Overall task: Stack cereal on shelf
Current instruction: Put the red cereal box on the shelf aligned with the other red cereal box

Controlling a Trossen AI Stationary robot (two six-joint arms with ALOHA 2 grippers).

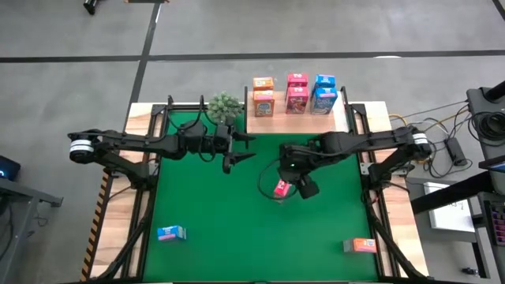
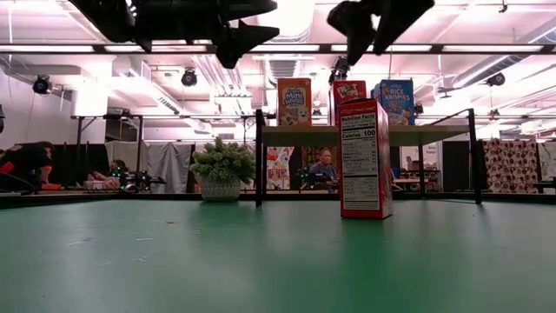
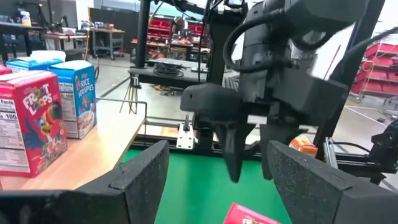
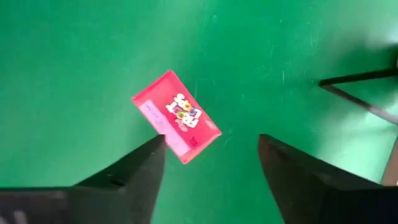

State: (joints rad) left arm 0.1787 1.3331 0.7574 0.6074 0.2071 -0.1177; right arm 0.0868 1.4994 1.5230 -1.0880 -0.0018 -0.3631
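- Red cereal box (image 2: pixel 365 156) stands upright mid-table, long axis vertical, nutrition panel facing the low camera.
- Right gripper (image 1: pixel 298 183) hovers above it, fingers apart, holding nothing.
- Left gripper (image 1: pixel 237 150) open, near shelf (image 1: pixel 296 121).

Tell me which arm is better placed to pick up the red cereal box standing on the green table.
Right: its open claw hangs above the red cardboard cereal box; the left claw sits off toward the plant.

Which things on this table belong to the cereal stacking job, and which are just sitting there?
Job: shelf with six boxes; red box standing on the felt under the open right gripper; blue box; orange box.
Just there: plant; left gripper, waiting open.
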